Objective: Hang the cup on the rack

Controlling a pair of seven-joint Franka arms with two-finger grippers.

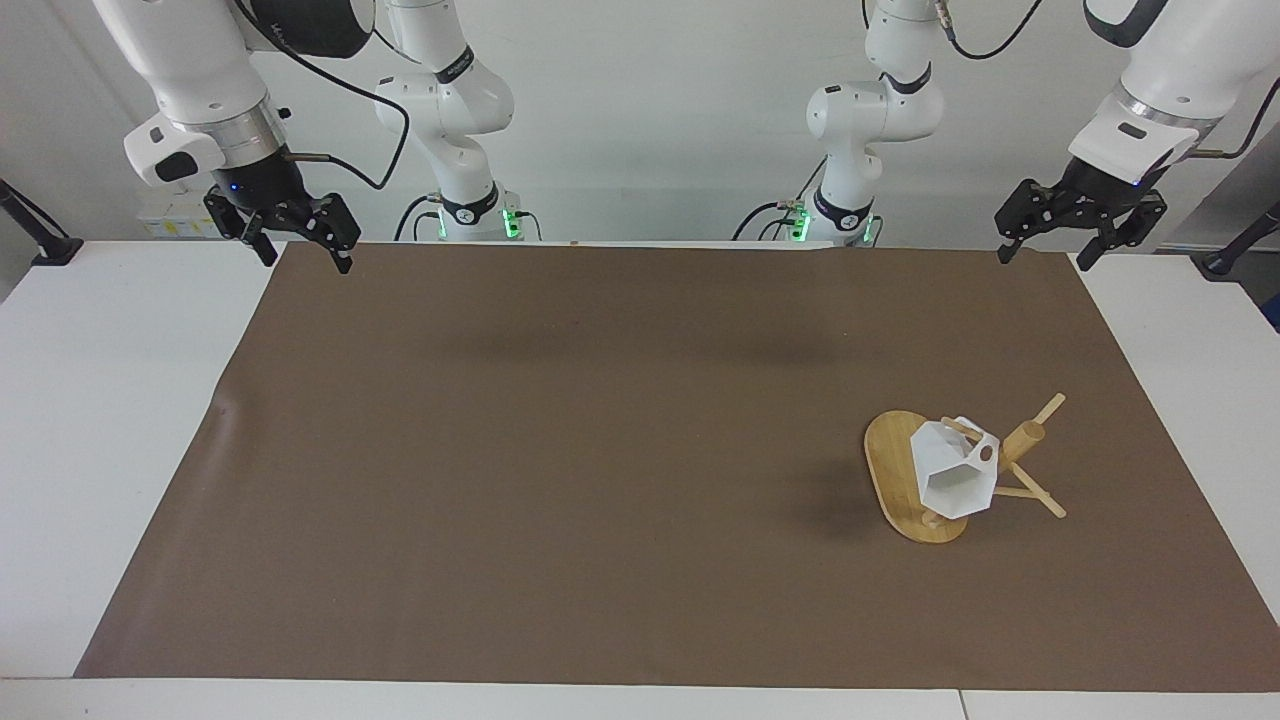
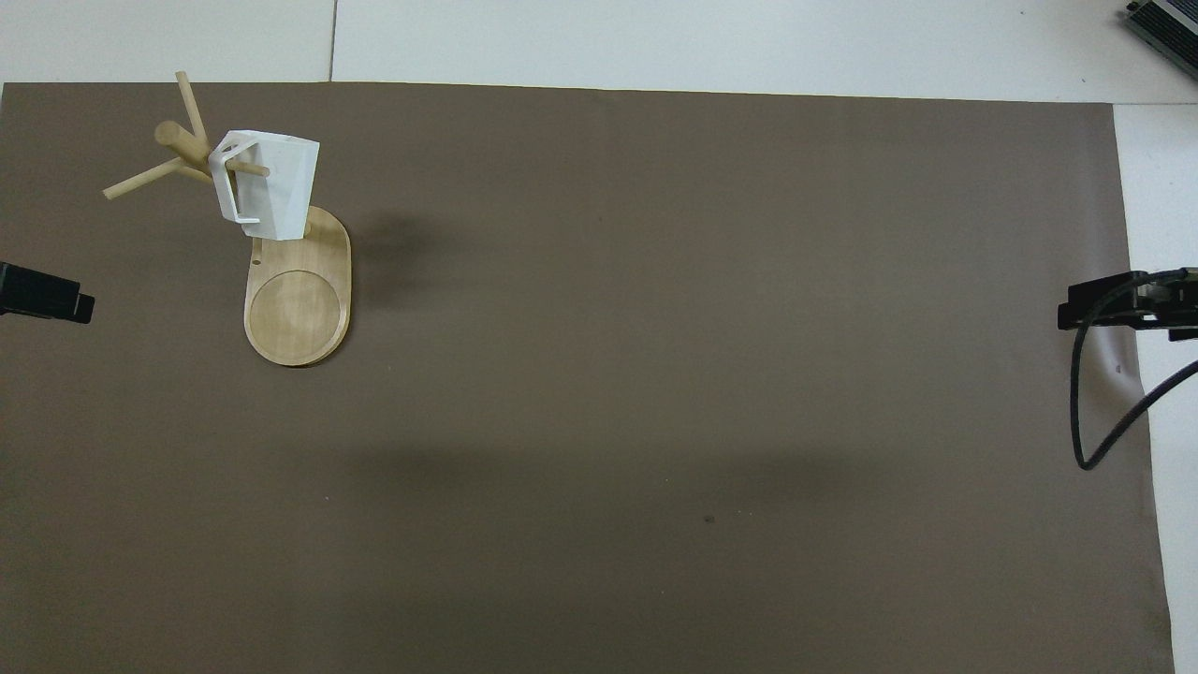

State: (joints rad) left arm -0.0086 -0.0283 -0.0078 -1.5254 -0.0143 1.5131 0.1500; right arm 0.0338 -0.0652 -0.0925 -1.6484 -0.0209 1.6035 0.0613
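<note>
The white faceted cup [image 1: 955, 472] hangs by its handle on a peg of the bamboo rack [image 1: 1024, 442], over the rack's oval base [image 1: 890, 460]. In the overhead view the cup [image 2: 271, 183] hangs from a peg beside the post of the rack [image 2: 178, 139]. My left gripper [image 1: 1043, 251] is open and empty, raised over the mat's edge at the left arm's end. Its tip shows in the overhead view [image 2: 56, 298]. My right gripper [image 1: 305, 255] is open and empty, raised over the mat's edge at the right arm's end. It also shows in the overhead view [image 2: 1100, 309].
A brown mat [image 1: 600, 450] covers most of the white table [image 1: 100, 400]. A black cable [image 2: 1095, 412] loops down from the right arm.
</note>
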